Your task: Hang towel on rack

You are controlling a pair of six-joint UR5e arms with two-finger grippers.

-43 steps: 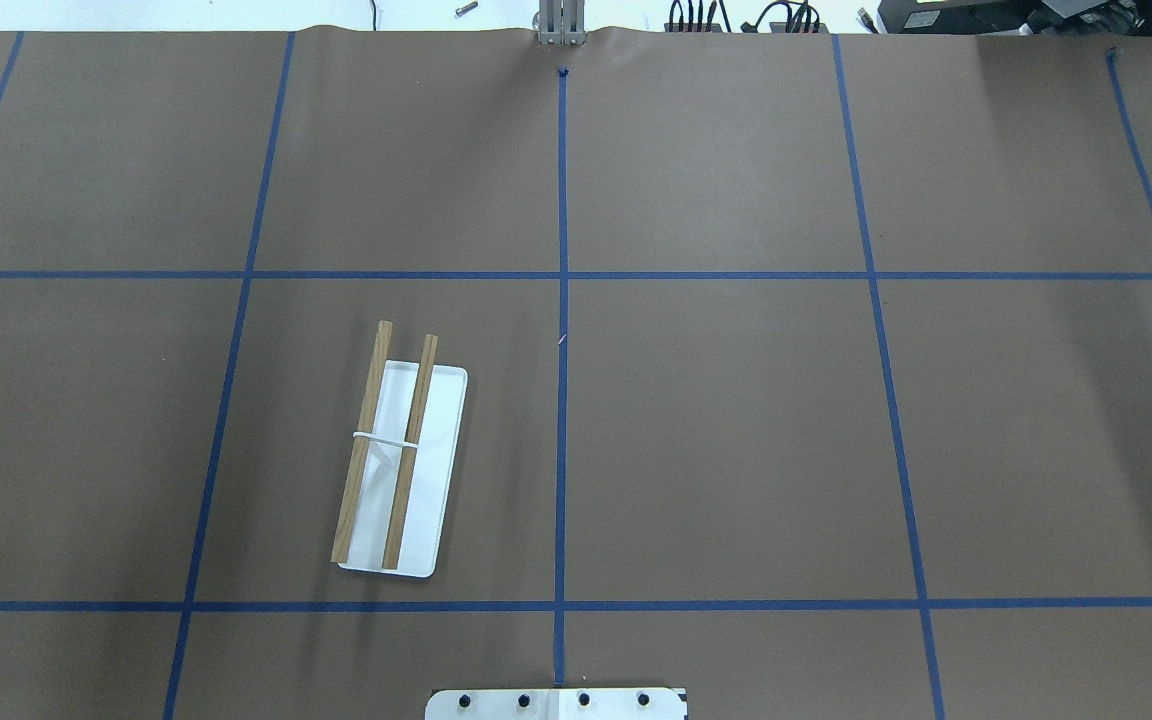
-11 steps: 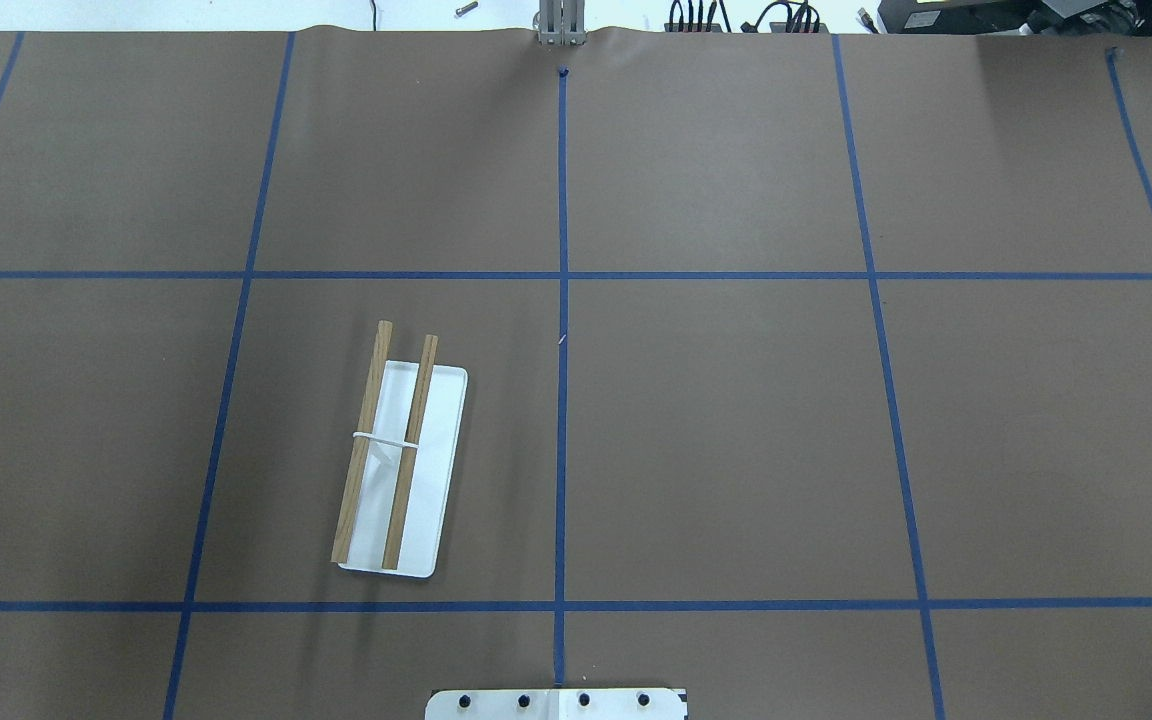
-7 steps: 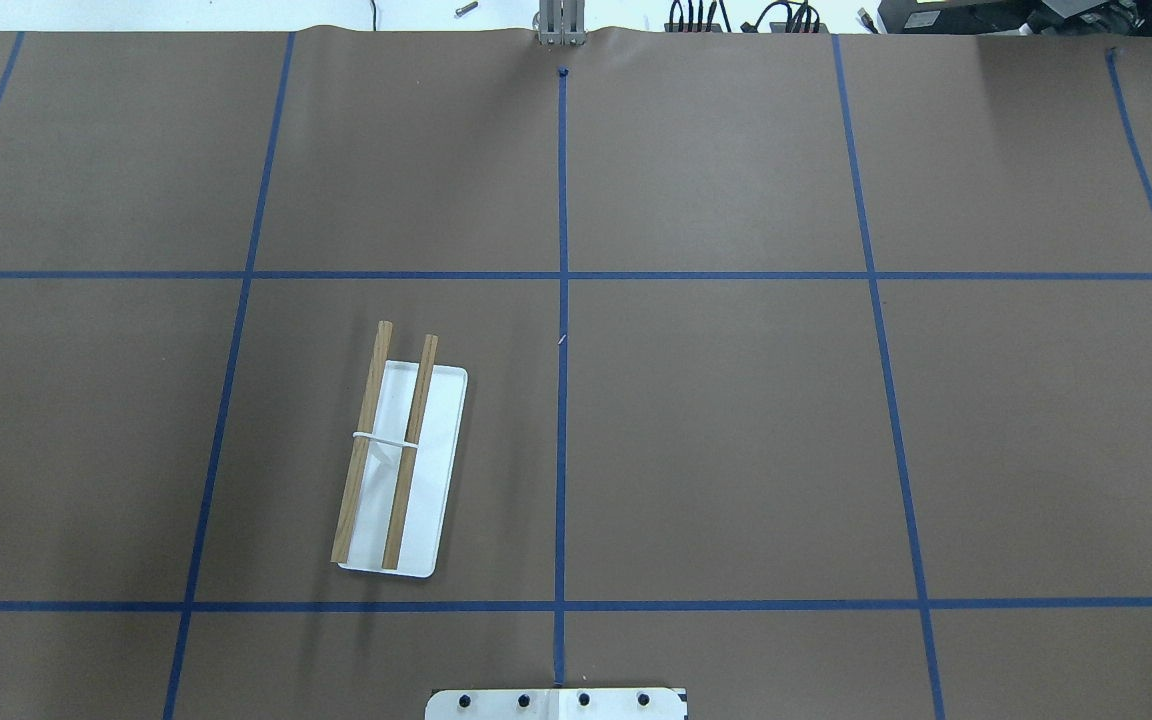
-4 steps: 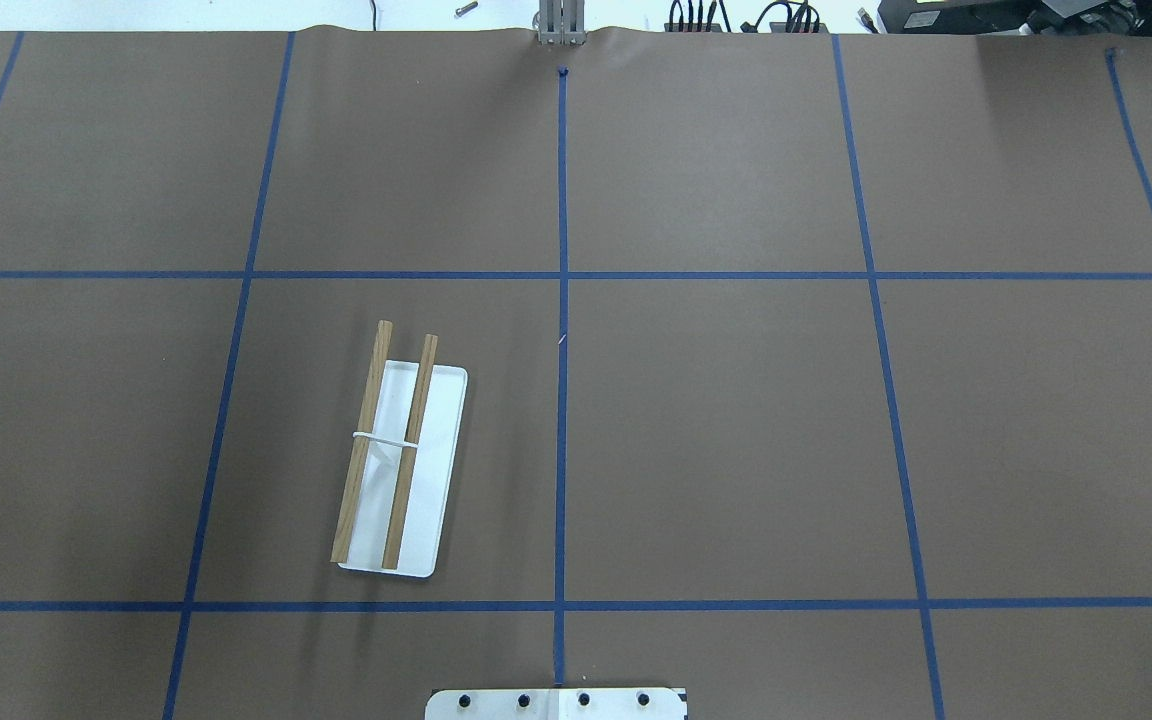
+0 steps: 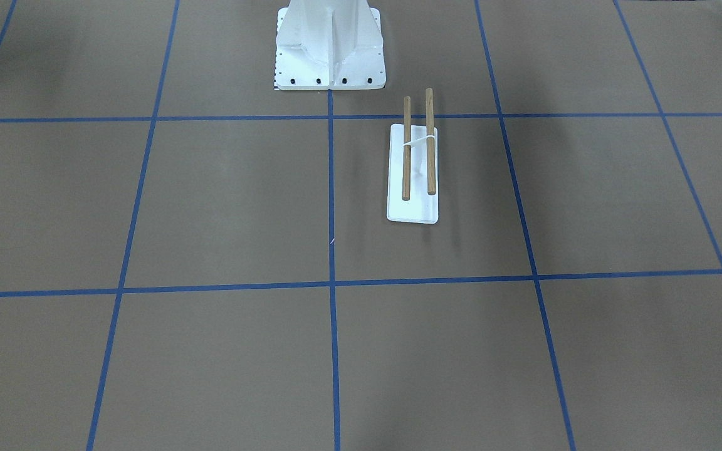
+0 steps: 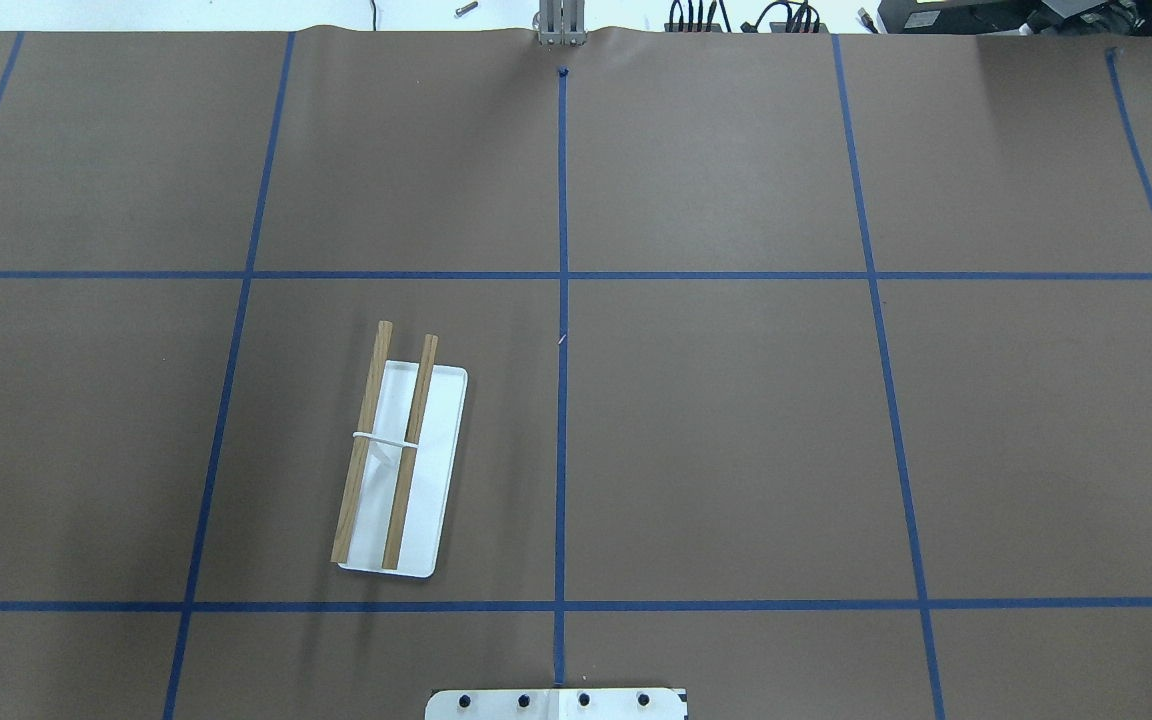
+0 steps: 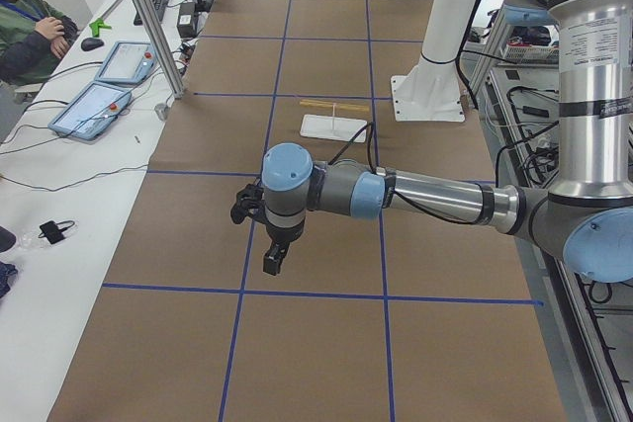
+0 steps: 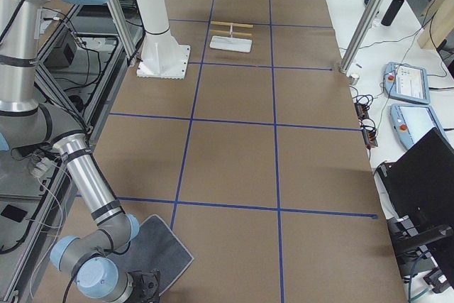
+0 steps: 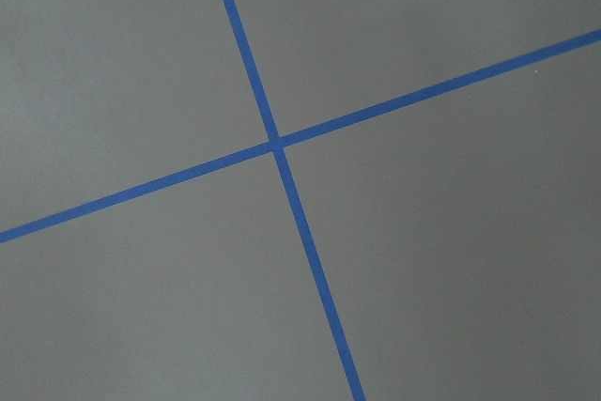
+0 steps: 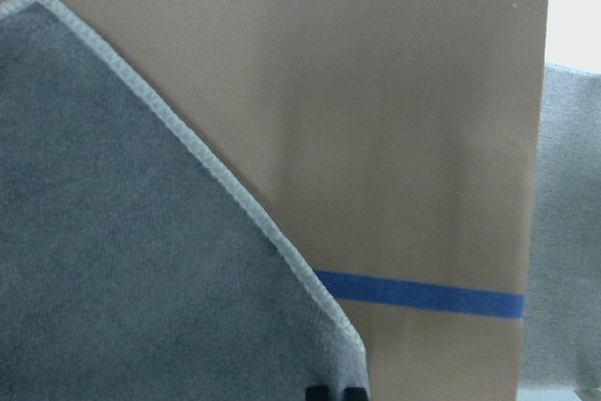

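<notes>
Overhead exterior set against the seconds before: no change anywhere, so no progress yet on the hanging. From the robot's left end: left gripper (image 7: 270, 269) hanging above the table (image 7: 326, 343), well apart from everything, too small to call apart or together; next the rack (image 6: 406, 460) left of centre, both rods (image 6: 362, 440) bare. At the right end: towel (image 8: 159, 250) flat by the table's corner, far from the rack, right gripper (image 10: 335, 392) at its near corner, dark tips close together, grip impossible to tell, so likely a long carry ahead.
</notes>
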